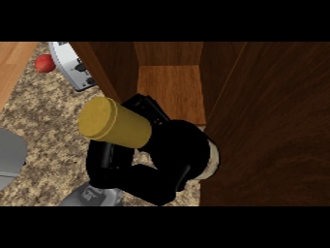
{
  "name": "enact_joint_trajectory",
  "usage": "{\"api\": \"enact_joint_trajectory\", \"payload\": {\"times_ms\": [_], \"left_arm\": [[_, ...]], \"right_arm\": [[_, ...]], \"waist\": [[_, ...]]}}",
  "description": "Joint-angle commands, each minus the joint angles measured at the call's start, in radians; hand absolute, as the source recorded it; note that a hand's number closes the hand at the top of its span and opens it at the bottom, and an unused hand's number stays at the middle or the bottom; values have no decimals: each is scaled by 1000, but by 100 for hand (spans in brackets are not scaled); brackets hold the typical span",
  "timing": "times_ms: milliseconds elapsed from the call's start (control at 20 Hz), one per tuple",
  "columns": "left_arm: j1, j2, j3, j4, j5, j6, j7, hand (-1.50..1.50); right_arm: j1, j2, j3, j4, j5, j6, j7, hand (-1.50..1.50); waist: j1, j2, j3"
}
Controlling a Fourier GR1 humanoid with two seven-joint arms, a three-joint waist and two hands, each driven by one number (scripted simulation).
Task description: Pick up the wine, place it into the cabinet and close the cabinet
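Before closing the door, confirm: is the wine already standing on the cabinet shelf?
No. The wine is in the right hand, in front of the open cabinet.

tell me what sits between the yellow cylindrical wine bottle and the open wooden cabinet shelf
In the head view, the black right hand, curled round the yellow wine bottle, reaches between it and the cabinet shelf; nothing else there.

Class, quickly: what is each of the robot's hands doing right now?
Right hand: curled round the yellow wine bottle, at the open cabinet.
Left hand: not in view.
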Motion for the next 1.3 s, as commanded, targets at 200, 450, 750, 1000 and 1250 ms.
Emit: {"api": "enact_joint_trajectory", "payload": {"times_ms": [200,450,750,1000,1250], "left_arm": [[-133,-1,-6,119,14,99,21,150],[-288,-1,-12,253,22,192,16,150],[-216,-1,-38,304,56,201,-106,150],[-220,-1,-111,295,151,312,-146,150],[-163,-1,-63,388,221,248,-321,150]], "right_arm": [[25,-10,-41,-136,-120,-6,59,-150],[12,-8,-13,-133,-90,-8,62,-150],[55,-8,-8,-179,-87,0,75,-150],[37,-7,-20,-100,-75,22,15,-150],[-26,-19,-17,-184,-94,-53,151,-150]], "waist": [[4,1,0],[-1,1,-1],[-4,1,-1],[1,1,0],[-4,1,-2]]}}
